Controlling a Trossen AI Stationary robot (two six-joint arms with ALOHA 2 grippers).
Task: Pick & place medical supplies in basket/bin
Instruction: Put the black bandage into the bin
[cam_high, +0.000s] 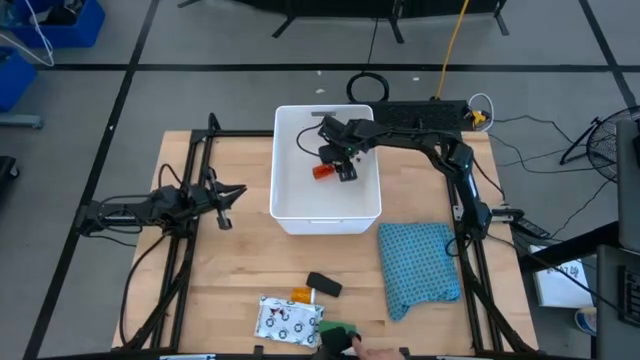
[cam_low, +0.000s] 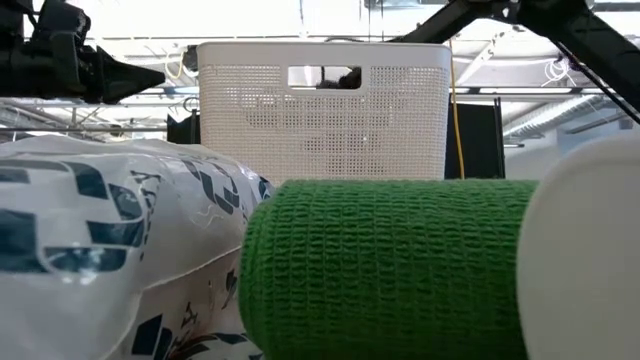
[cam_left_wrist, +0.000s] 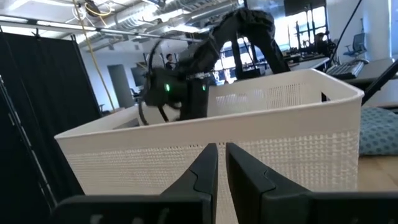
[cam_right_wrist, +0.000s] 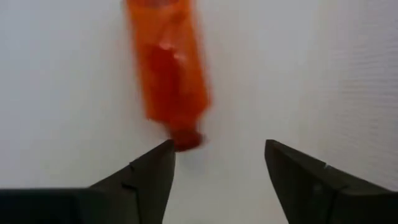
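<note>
The right claw (cam_high: 345, 165) is positioned inside the white tub (cam_high: 290, 205), with its fingers spread wide and nothing pinched between them; in the right wrist view a red-orange tube (cam_right_wrist: 166, 74) is seen lying free on the tub floor just beyond the fingertips. The left claw (cam_high: 228, 200) is held over the bench (cam_high: 240, 260) just beside the tub's outer wall, its fingers pressed almost together with only a narrow slit between them, and nothing is gripped. The remaining supplies are found well apart from the tub, at the near edge of the bench: a black block (cam_high: 324, 285), a small orange item (cam_high: 301, 295), a flat white packet with dark prints (cam_high: 288, 320) and a green block (cam_high: 340, 333). A blue knitted cloth (cam_high: 420, 265) lies beside the tub, and part of a hand (cam_high: 375, 352) appears to be seen at the bench edge, just beside the green block. Several risks can be judged from this. The tub wall could be clipped by the spread fingers if the right arm is lifted out at an angle, and the tub could be shifted. The tube could be nudged or dragged should the claw be lowered rather than raised. A reach toward the near edge could bring an arm close to the hand, and the rounded green block might be rolled away by an off-centre pinch.
</note>
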